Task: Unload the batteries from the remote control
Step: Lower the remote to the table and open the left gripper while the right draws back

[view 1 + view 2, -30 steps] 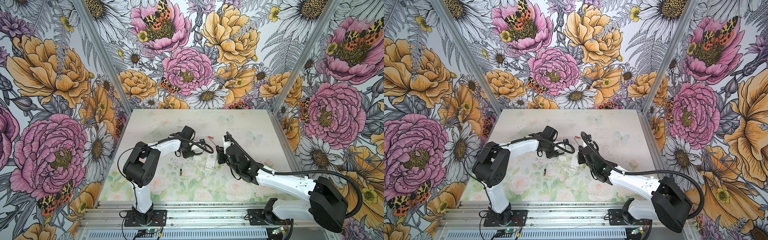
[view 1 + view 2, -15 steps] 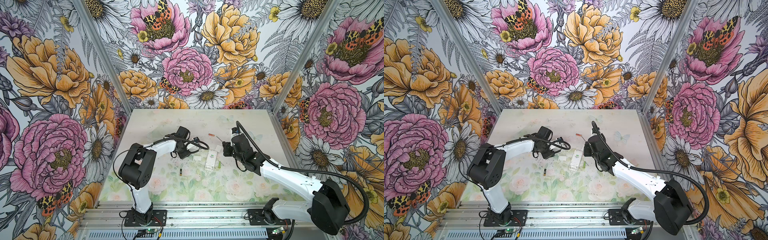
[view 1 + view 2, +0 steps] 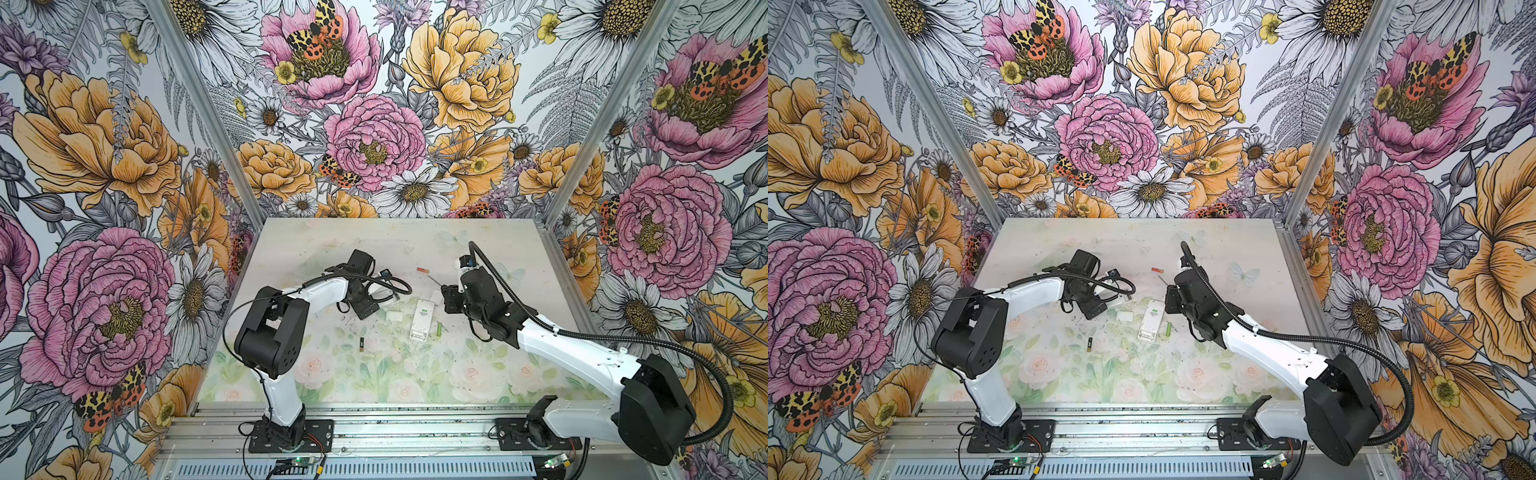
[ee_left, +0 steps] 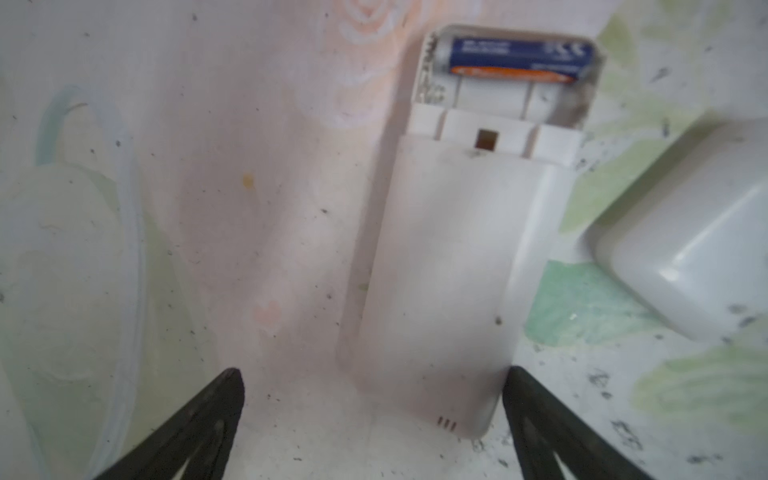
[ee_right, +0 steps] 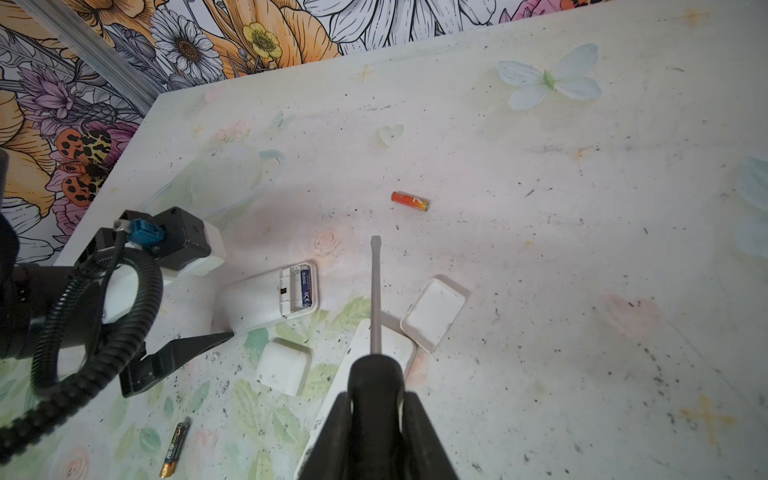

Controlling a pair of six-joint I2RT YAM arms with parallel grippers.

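One battery [image 4: 515, 58], blue with an orange band, is still lodged in the open compartment of the small white remote [image 4: 449, 270], at the end farthest from the left gripper [image 4: 372, 374]. That gripper's hold is just released: the jaws, half closed a second ago, are now spread wide, and the remote's near end lies free between them on the tabletop [image 4: 124, 208]. The right gripper [image 5: 376, 399], pinched on the handle of the screwdriver [image 5: 376, 291], is drawn back from the remotes it was leaning over, and the blade appears clear of everything. An orange-red battery [image 5: 409, 200] lies well ahead of the blade tip, and a black gold-ended one [image 5: 175, 446] lies apart from the left gripper, toward its arm's base. With the remote unbraced and the blade withdrawn, the unloading is judged paused short of done. A fresh hold is probably needed before that battery can be levered out.
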